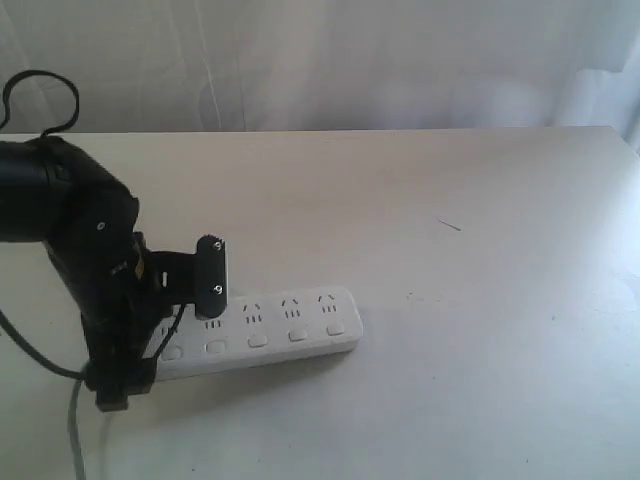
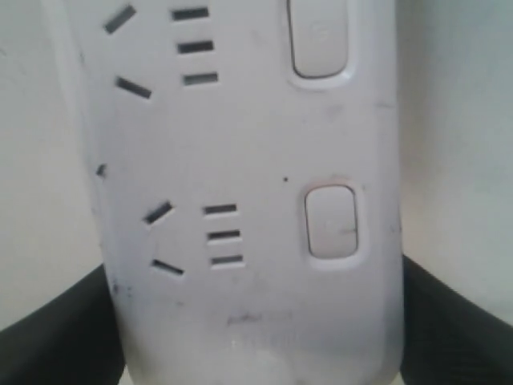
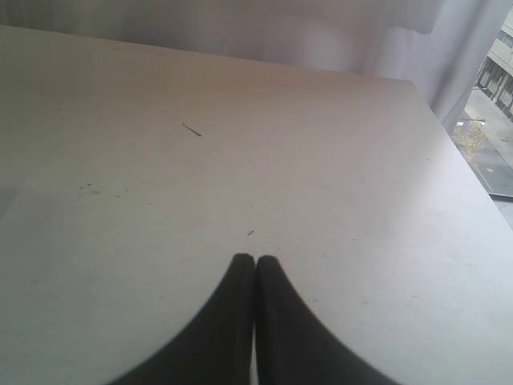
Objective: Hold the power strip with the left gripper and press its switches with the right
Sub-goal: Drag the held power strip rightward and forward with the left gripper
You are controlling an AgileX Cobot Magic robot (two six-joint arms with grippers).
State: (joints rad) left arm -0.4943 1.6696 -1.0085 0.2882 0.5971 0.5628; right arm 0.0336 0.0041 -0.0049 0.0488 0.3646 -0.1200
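The left gripper (image 1: 165, 335) sits over the cord end of the strip (image 1: 285, 325), one jaw on each long edge. In the left wrist view the black jaws flank the white body and seem to lie against its sides. I judge this a grasp across the width, wide only because the strip is wide. Taking it at that end makes sense. The hold pins the strip so a push will not slide it, and most of the switches (image 1: 298, 335) stay bare and reachable from the other side.

The strip is held up above the worktop (image 1: 470, 320), left of centre, sockets up, with the switch row on its near side.

The right gripper (image 3: 255, 261) is clenched on nothing, its tips pressed together into one point, which suits poking a small button. It hangs above bare worktop. The exterior view does not show it, so it looks well apart from the strip.

The worktop is white, matte and lightly scuffed, with one thin dark fleck (image 1: 450, 225). Behind it hangs a pale curtain (image 1: 350, 60). The right wrist view catches a window (image 3: 497, 104) at the far corner.
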